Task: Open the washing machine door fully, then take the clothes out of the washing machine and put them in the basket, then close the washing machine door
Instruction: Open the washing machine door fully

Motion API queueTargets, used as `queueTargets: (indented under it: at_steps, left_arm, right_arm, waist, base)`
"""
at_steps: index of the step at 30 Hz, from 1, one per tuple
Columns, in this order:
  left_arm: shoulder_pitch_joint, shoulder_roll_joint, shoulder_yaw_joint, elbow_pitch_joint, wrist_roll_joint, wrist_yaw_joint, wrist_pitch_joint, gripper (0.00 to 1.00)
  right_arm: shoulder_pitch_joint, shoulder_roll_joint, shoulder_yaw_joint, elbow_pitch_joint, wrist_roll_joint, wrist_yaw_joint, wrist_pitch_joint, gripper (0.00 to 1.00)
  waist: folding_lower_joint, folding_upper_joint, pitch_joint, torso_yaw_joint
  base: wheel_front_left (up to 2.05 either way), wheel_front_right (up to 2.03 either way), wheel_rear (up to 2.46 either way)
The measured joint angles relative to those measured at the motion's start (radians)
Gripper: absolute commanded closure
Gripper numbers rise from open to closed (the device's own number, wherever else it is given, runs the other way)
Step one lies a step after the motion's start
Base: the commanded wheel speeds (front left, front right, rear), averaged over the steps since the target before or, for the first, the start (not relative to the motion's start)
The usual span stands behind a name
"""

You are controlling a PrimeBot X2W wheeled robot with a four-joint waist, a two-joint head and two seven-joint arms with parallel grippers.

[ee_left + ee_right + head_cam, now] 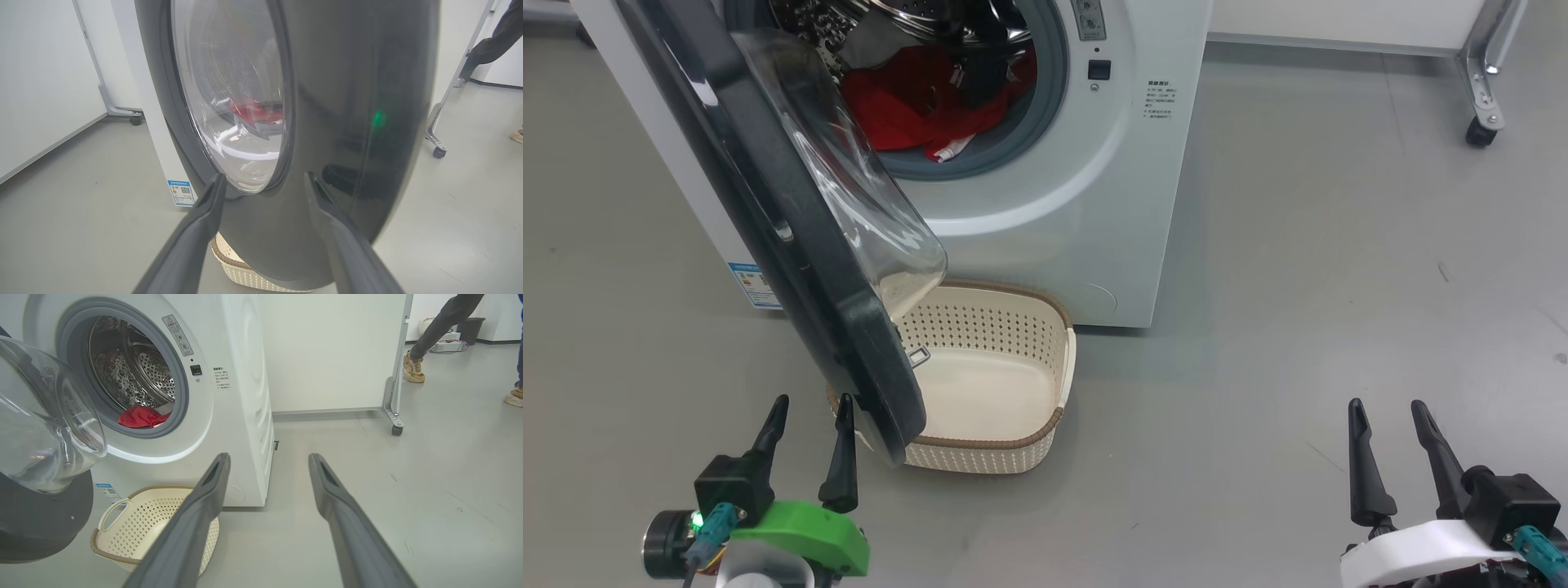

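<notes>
Washing machine door [849,351]: partly open. It swings out from the left side of the machine, with its thick black rim edge-on to the robot.
Glass bowl [866,196]: clear. It bulges from the door toward the machine.
Washing machine [1078,188]: big and white, standing on the grey floor [1298,286]. Its round hole is uncovered.
Clothes [907,106]: a bright red heap low inside the steel drum [155,375]. A bit with white trim lies on the grey rubber ring [181,400].
Basket [980,459]: cream with little holes and a brown rim. It sits on the floor just in front of the washing machine, and its bare bottom shows. The low end of the door hangs over its left side.
Left claw [814,400]: wide open, holding nothing. It is just beside the bottom edge of the door. Its inner finger may be touching the rim, but that is hard to tell. In the left wrist view the door's dark outer face is close in front of both fingers.
Right claw [1387,403]: wide open, holding nothing. It is over bare floor, well to the right of the basket.
Blue sticker [756,284]: low on the machine's front, left of the door.
Person: a dark trouser leg and a tan shoe [413,369], far off beside a frame on wheels [393,412].
</notes>
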Motion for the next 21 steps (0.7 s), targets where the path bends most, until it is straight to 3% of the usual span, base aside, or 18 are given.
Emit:
queueTargets:
  at_steps: [21]
  left_arm:
    - [0.0, -0.01, 0.009, 0.014, 0.0, -0.006, 0.0, 0.0]
  right_arm:
    - [0.012, 0.03, -0.01, -0.002, -0.017, 0.012, 0.0, 0.0]
  waist:
    - [0.0, 0.0, -0.009, 0.003]
  base:
    - [0.0, 0.0, 0.0]
